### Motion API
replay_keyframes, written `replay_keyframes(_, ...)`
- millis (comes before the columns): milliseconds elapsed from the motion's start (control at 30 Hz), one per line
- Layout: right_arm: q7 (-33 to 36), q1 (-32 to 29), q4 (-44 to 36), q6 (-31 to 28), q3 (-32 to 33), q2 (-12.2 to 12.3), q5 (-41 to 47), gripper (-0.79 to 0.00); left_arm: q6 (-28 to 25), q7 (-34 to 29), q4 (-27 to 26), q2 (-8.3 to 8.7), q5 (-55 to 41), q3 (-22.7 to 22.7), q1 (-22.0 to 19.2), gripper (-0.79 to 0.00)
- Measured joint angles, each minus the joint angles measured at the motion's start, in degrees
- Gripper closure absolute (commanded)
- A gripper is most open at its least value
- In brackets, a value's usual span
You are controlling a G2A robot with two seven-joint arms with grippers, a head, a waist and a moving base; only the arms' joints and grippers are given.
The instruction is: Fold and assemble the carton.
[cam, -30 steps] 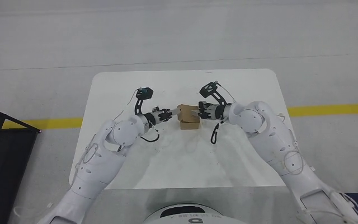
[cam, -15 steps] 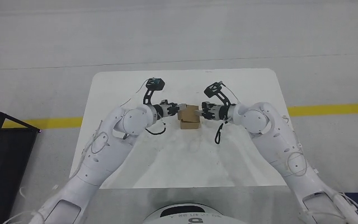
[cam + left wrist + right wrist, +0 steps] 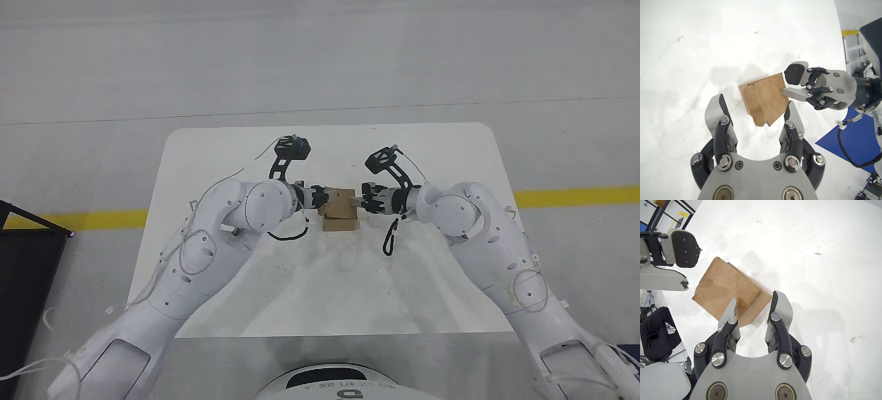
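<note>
The brown carton point(image 3: 337, 207) lies near the middle of the white table point(image 3: 430, 290), partly folded, with a flap laid across its top. It is flanked by the two arms, one at each end.

The left gripper point(image 3: 755, 110) is held with its fingers wide apart, just short of the carton. The near end of the carton is seen in the gap ahead of the fingertips. One fingertip point(image 3: 788, 111) is set just beside the carton's edge, though contact cannot be confirmed.

The right gripper point(image 3: 754, 305) is also spread apart, at the opposite end. One finger point(image 3: 731, 309) is laid over the top flap, and the padded finger point(image 3: 777, 303) is placed just beside the carton's corner.

Nothing is clamped by either gripper, and the carton is seen resting on the table between them.
</note>
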Motion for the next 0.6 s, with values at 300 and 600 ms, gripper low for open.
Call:
replay_keyframes(300, 0.0, 0.1, 0.4, -0.6, 0.2, 0.1, 0.6, -0.382, 1.7, 0.0, 5.2, -1.74, 0.0, 3.7, -3.8, -0.496)
replay_keyframes(600, 0.3, 0.2, 0.2, -0.2, -0.2, 0.1, 0.5, -0.413, 3.9, -3.7, 6.0, -2.77, 0.8, 5.4, -6.8, -0.317)
